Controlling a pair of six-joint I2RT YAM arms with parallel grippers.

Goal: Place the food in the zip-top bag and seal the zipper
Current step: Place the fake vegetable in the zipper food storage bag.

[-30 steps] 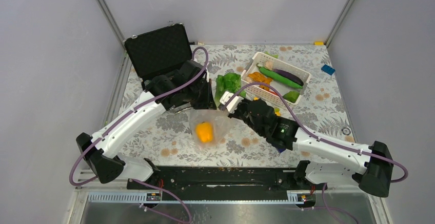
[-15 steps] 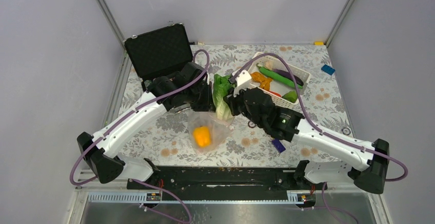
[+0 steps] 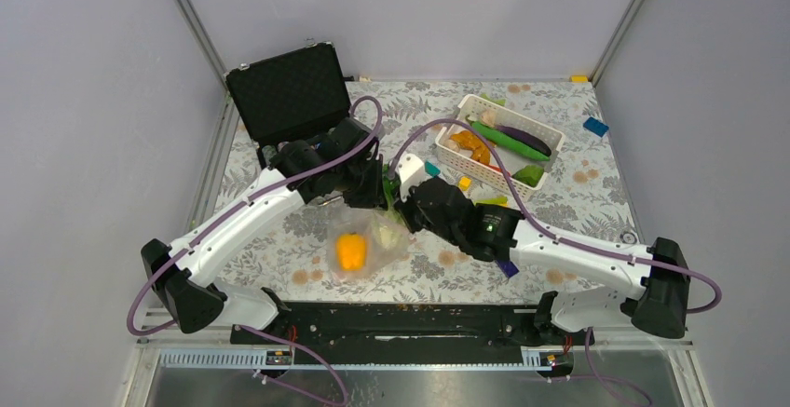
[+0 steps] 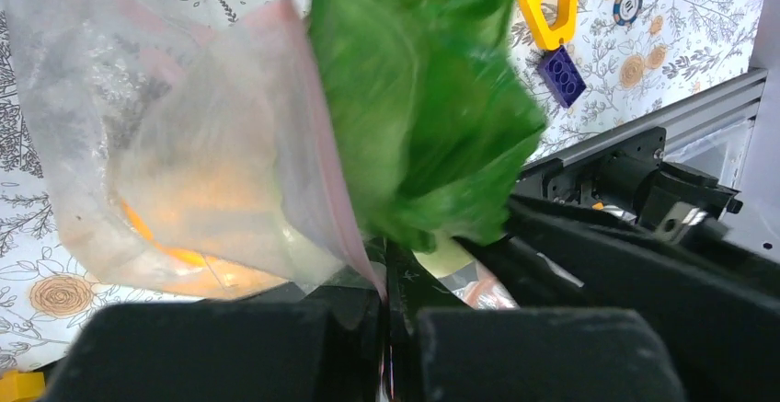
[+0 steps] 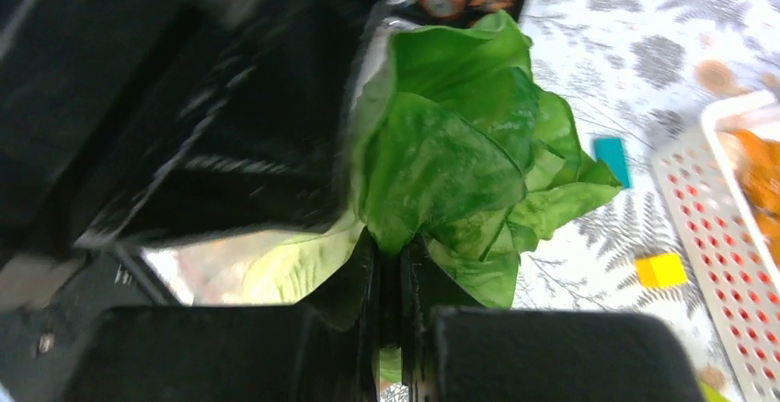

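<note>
Nearest you in the overhead view, the zip-top bag [image 3: 365,244] hangs from your left pincer over the floral tabletop [image 3: 596,197], just left of centre, with the yellow-orange bell pepper [image 3: 351,250] inside it. A dark blue block [image 3: 506,267] sits at about the same depth, tucked against your right forearm. Just beyond the bag your two arms meet. Your left pincer [image 4: 386,303] is closed on the bag's mouth edge, and in the left wrist view the pink zipper [image 4: 320,144] runs up and away from its fingers. Your right pincer [image 5: 391,259] is clamped on the green lettuce leaf [image 5: 451,144], gripping it low down so the ruffled green part spreads out past the fingers. The leaf sits right against the bag's mouth, touching the pink strip; you cannot tell from these views how much of it is past the opening. A little farther back and to the right, a teal block [image 3: 431,169] and a yellow block [image 3: 463,182] lie on the tabletop. Behind them, toward the upper right, the white basket [image 3: 475,100] holds a long green vegetable [image 3: 508,142], a purple vegetable [image 3: 524,136] and an orange lumpy piece [image 3: 470,144]. Farthest back, at the upper left, a black case [image 3: 289,95] stands open.
</note>
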